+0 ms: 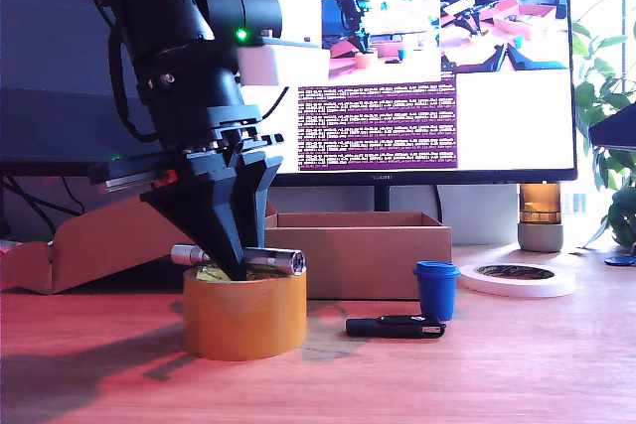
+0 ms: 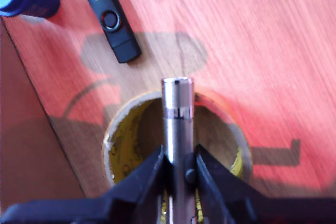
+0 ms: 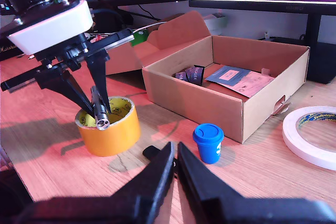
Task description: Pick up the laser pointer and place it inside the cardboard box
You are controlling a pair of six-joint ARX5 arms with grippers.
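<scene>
My first gripper (image 1: 231, 263) is shut on the laser pointer (image 1: 275, 261), a short silver cylinder held level just above the orange-brown tape roll (image 1: 243, 320). The first wrist view shows the laser pointer (image 2: 177, 111) sticking out past the black fingers (image 2: 149, 174), over the roll's hole (image 2: 136, 145). In the second wrist view the same gripper (image 3: 98, 106) and pointer (image 3: 101, 121) hang over the roll (image 3: 110, 135), beside the open cardboard box (image 3: 194, 98). That box (image 1: 358, 257) stands behind the roll in the exterior view. My second gripper (image 3: 176, 153) is shut and empty.
A small blue cap (image 1: 435, 290) and a flat black USB stick (image 1: 396, 326) lie in front of the box. A white tape roll (image 1: 517, 278) lies toward the exterior view's right. Cards and papers (image 3: 233, 77) lie inside the box. A monitor (image 1: 437, 76) stands behind.
</scene>
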